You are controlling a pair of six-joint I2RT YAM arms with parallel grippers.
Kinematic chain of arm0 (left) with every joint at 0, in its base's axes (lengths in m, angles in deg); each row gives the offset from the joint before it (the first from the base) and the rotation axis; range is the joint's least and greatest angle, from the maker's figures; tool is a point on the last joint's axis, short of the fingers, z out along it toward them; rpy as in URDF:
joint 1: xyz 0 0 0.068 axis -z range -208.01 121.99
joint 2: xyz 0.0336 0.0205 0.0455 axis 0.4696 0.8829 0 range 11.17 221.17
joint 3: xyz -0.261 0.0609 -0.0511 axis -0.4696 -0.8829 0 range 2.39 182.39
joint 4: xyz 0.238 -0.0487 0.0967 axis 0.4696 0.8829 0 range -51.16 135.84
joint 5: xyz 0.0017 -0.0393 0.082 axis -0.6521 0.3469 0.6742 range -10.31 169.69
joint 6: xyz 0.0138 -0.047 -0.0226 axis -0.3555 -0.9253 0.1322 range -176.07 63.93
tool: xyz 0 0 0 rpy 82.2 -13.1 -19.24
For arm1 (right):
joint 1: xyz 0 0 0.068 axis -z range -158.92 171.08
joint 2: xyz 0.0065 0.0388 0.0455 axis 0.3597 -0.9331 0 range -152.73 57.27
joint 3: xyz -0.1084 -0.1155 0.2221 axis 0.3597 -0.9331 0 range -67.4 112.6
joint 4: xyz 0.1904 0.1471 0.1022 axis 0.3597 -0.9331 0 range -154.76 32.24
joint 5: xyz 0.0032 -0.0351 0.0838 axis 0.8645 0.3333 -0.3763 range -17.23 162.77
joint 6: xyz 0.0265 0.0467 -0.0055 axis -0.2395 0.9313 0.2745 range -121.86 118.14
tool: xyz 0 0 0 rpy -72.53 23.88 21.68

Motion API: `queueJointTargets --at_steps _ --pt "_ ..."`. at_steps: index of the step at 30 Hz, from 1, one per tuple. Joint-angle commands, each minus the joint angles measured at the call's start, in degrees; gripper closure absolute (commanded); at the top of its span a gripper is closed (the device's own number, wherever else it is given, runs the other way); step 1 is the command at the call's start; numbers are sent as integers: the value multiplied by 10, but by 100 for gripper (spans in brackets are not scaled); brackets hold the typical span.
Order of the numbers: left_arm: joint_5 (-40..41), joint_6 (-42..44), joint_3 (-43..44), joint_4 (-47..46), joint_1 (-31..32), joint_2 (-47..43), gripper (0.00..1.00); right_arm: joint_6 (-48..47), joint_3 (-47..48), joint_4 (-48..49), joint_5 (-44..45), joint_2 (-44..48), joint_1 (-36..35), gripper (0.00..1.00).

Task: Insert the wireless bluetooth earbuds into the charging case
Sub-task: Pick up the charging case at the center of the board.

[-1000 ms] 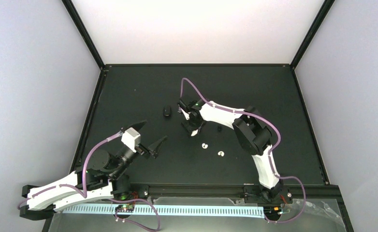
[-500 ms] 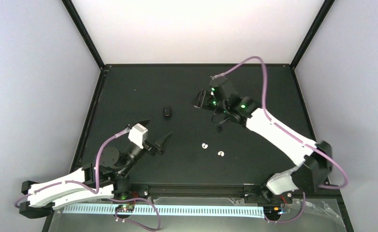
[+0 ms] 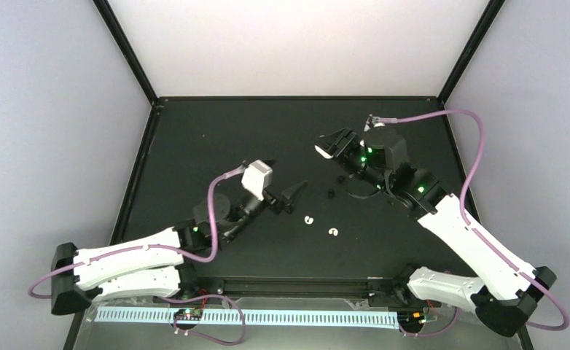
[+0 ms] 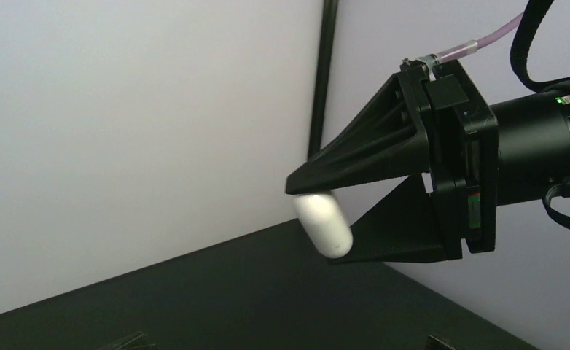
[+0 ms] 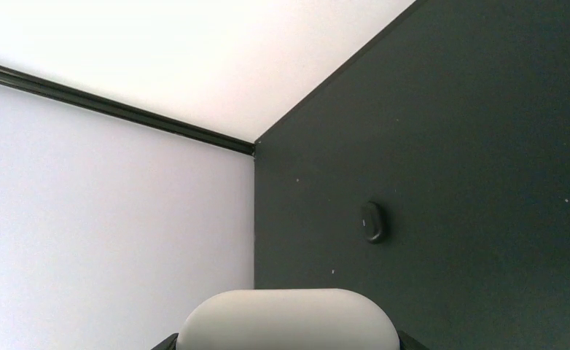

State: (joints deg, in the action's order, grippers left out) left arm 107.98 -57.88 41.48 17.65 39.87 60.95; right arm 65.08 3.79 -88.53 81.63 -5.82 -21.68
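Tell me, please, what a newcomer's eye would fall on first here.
The right gripper holds a white pill-shaped case in its jaws, raised above the black table, right of its middle. Two white earbuds lie near the table's middle, and the left gripper hangs just left of them, jaws wide open.

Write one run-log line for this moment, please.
left gripper: open, empty, above table | right gripper: holds white charging case in the air | two white earbuds: on table, not inserted
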Motion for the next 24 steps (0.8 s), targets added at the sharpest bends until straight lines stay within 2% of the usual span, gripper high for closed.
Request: queueJointTargets --at_steps 1,5,9,16,20,24 --pt "-75 -45 56 -61 -20 62 1 38 -11 -22 17 31 -3 99" --pt "-138 -94 81 -76 -53 103 1 39 -6 -31 19 47 -4 99" --pt "-191 -102 98 -102 -65 136 1 44 -2 -39 22 56 -3 99" --pt "-228 -128 132 -102 -86 186 2 55 4 -41 8 53 -3 99" --pt "-243 -140 151 -95 -97 210 11 56 9 -38 2 54 -3 99" --pt "-245 -152 153 -101 -105 222 13 57 13 -38 -1 57 -2 99"
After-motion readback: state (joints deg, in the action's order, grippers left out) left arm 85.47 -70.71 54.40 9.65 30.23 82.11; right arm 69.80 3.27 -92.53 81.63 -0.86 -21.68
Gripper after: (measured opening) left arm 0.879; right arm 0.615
